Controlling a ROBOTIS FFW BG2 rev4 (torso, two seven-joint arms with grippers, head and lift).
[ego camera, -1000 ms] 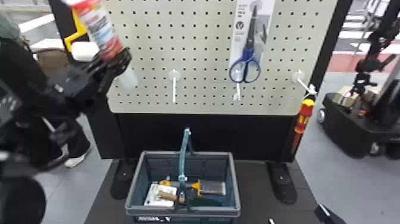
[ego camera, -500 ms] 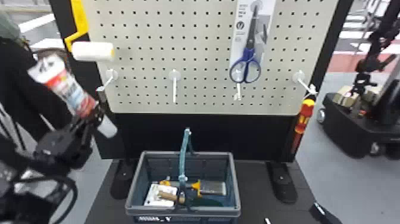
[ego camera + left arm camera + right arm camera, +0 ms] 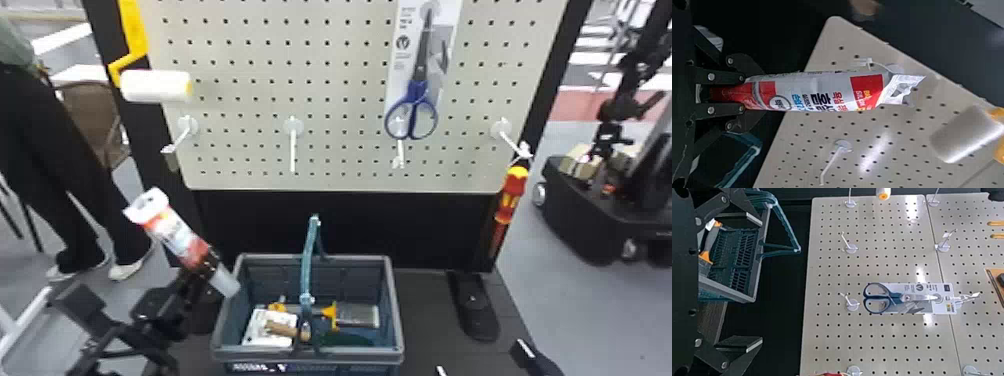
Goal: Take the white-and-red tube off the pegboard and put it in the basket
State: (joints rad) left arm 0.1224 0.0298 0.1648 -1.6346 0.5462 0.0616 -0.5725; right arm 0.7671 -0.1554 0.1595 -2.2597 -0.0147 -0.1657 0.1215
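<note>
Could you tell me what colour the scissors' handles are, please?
The handles are blue, clearest in the head view.

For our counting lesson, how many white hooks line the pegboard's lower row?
4 hooks: one below the paint roller, one between roller and scissors, one behind the scissors' handles, one holding the red-and-yellow tool.

- We have the tube [image 3: 180,240] between the left gripper [image 3: 202,277]'s fingers.
- Just right of that gripper we see the basket [image 3: 396,305], with a brush [image 3: 356,316] and a packet [image 3: 257,327] in it.
- Beyond and above it stands our pegboard [image 3: 340,100], the roller [image 3: 155,85] slightly left, the scissors [image 3: 420,85] to the right.
- Farther right hangs a screwdriver [image 3: 509,197].
- Our right gripper [image 3: 482,357] lies right of the basket.
</note>
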